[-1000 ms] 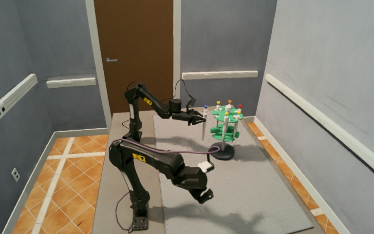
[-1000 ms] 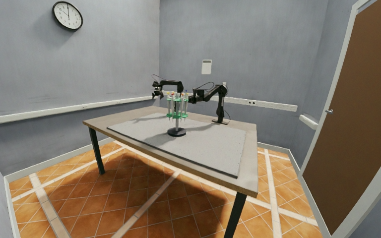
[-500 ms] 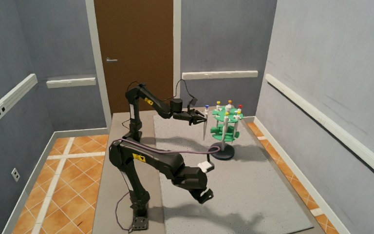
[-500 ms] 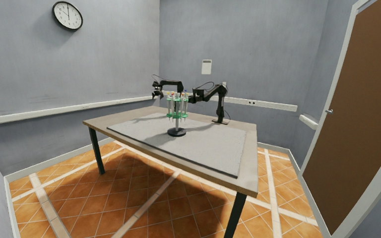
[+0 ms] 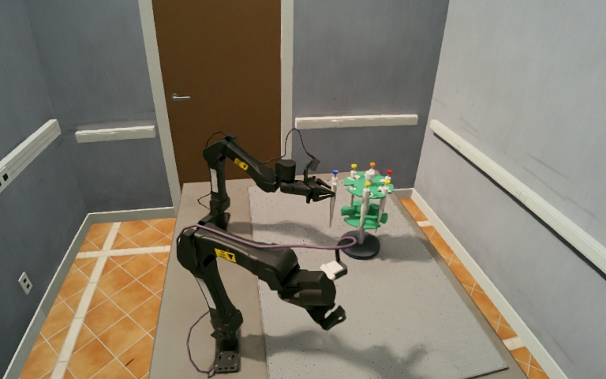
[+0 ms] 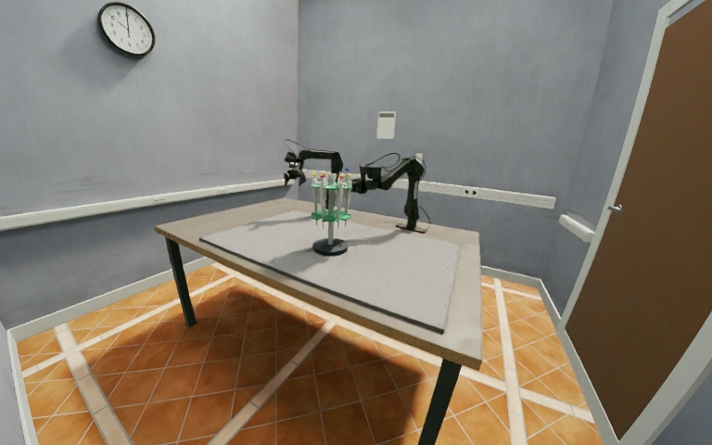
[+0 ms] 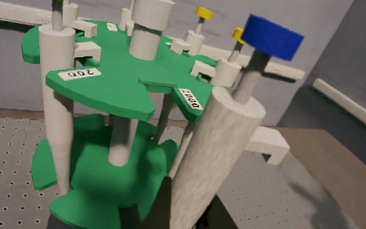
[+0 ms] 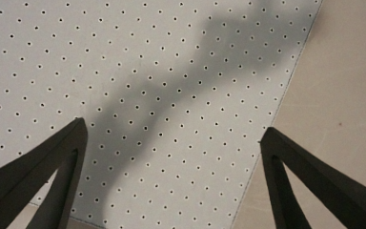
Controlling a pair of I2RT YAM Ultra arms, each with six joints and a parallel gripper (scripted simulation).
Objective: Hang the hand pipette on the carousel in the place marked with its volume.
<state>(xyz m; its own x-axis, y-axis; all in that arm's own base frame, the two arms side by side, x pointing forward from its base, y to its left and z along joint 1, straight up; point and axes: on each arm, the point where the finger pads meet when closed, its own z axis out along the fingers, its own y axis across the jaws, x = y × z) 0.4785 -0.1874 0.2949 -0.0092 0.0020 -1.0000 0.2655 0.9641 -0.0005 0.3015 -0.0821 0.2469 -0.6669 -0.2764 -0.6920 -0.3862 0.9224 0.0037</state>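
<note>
Across the perforated grey mat [image 5: 402,303] [image 6: 367,262] [image 7: 248,191] [image 8: 200,143], my right fingers [image 5: 332,315] stand spread; my left fingers [image 5: 331,194] pinch the blue-topped pipette [image 5: 332,192] [image 7: 214,153] beside carousel labels [image 7: 79,73] [image 7: 191,98] reading "200" and "1000".
</note>
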